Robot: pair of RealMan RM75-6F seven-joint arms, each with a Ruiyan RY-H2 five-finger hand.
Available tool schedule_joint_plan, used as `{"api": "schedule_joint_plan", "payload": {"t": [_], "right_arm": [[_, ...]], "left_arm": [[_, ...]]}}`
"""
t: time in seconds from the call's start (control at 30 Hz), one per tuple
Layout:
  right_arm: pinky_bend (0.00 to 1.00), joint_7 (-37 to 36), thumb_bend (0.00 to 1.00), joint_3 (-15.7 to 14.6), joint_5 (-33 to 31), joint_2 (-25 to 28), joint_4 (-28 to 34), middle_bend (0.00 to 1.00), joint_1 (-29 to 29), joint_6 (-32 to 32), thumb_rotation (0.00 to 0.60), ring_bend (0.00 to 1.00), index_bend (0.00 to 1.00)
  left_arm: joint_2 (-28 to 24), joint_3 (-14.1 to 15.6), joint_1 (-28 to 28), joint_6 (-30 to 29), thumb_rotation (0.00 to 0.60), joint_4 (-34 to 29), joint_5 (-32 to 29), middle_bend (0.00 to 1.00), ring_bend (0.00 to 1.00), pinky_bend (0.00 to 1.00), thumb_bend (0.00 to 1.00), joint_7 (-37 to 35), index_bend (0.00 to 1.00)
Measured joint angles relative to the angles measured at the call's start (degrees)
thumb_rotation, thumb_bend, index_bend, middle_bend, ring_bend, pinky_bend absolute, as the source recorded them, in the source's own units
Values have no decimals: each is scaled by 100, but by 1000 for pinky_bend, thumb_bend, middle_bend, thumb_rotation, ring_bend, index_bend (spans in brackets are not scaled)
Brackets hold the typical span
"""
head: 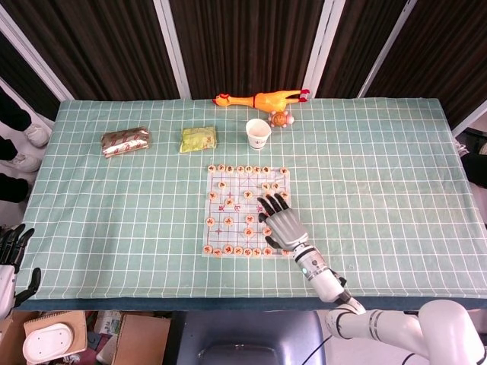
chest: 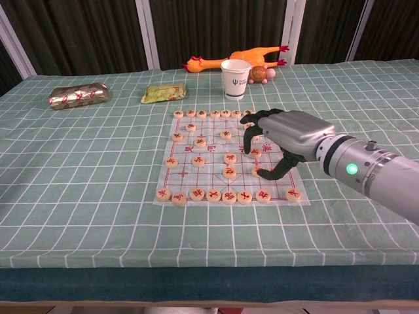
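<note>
- Grey-metal right hand hovers over the near-right part of the chess board, fingers curled downward, thumb tip by a wooden chess piece; whether it pinches the piece I cannot tell.
- Left hand hangs off the counter's near-left corner, fingers apart, holding nothing.
- Pieces look like small, light, stiff discs, probably smooth; best taken by opposite rim edges, since neighbours sit close.
- Board seems a thin sheet, likely to slide on the green checked cloth.
- Farther off: paper cup, rubber chicken.
</note>
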State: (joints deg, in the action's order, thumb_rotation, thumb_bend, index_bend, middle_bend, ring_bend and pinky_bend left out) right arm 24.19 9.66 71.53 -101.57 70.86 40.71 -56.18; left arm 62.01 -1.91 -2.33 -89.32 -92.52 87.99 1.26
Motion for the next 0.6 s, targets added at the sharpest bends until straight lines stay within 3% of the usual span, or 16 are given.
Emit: {"api": "schedule_joint_plan", "payload": {"t": [0.13, 0.33, 0.47, 0.6], "right_arm": [[14, -109, 443, -64, 216, 319, 440, 143, -165, -352, 600, 0, 384], [0, -260, 406, -304, 604, 1205, 1294, 0, -713, -1201, 600, 0, 18], [0, -448, 383, -711, 713, 2525, 2079, 0, -1602, -2045, 600, 0, 0], [0, -942, 374, -972, 710, 3446, 2328, 0, -2648, -3189, 600, 0, 0]], "left_arm": [[0, -1, 1, 0, 600, 2, -1, 0, 6, 61, 494, 10, 1], [16, -1, 7, -8, 600, -11, -8, 0, 7, 60, 494, 107, 0], [67, -15, -12, 14, 600, -7, -23, 0, 6, 59, 494, 213, 0], [130, -30, -39, 83, 600, -6, -90, 0, 5, 59, 495, 397, 0]]}}
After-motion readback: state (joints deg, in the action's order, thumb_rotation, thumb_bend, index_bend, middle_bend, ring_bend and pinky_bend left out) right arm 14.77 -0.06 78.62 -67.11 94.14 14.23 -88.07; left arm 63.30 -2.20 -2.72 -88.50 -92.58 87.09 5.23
